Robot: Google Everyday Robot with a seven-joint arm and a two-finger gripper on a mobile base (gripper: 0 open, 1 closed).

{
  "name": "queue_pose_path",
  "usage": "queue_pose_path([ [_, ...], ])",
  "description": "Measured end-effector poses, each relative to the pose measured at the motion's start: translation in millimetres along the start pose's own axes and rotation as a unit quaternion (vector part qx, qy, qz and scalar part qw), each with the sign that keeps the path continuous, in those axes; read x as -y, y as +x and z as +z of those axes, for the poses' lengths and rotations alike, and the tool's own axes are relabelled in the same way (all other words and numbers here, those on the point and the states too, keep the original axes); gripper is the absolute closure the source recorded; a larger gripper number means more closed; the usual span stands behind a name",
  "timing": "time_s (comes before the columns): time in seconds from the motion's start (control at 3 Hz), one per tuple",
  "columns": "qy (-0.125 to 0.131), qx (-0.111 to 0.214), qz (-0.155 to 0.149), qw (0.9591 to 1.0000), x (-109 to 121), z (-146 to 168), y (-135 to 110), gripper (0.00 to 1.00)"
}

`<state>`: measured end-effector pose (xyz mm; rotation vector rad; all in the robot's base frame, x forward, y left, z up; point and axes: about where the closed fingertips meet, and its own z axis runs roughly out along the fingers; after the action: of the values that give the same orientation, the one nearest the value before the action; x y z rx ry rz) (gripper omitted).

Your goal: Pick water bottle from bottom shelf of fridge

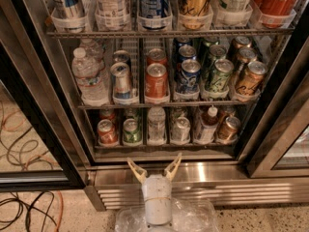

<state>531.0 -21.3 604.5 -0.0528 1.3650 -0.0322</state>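
Standing in the middle lane of the bottom shelf [212, 145], between a green can [131, 131] and a silver can [181, 128], the water bottle [156, 124] looked light, thin-walled and easily crushed; its ribbed body seemed the best hold. The end effector [154, 170] hovered below with its fingers apart, before the fridge [58, 100] grille [231, 193], over speckled floor [275, 219].

The fridge [270, 105] serves as the landmark. Below its slatted steel base grille [241, 193] runs a pale speckled floor [275, 221]. Left of the fridge, orange and black cables [29, 209] loop loosely over that floor. More orange cable shows higher up, behind what is probably a black-framed glass door [34, 144] standing open. At the fridge's lower right, another glass pane [294, 149] sits in a steel frame. Warm light glints off the steel sill above the grille. The gripper [154, 158] hovers before that sill, fingers spread apart.
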Motion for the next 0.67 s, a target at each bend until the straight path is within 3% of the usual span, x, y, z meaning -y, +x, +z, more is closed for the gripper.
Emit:
queue_pose_path([
  [0.33,0.009,0.036,-0.004,0.9993,-3.3,14.3,10.3,0.0],
  [0.67,0.008,0.035,-0.004,0.9993,-3.3,14.3,10.3,0.0],
])
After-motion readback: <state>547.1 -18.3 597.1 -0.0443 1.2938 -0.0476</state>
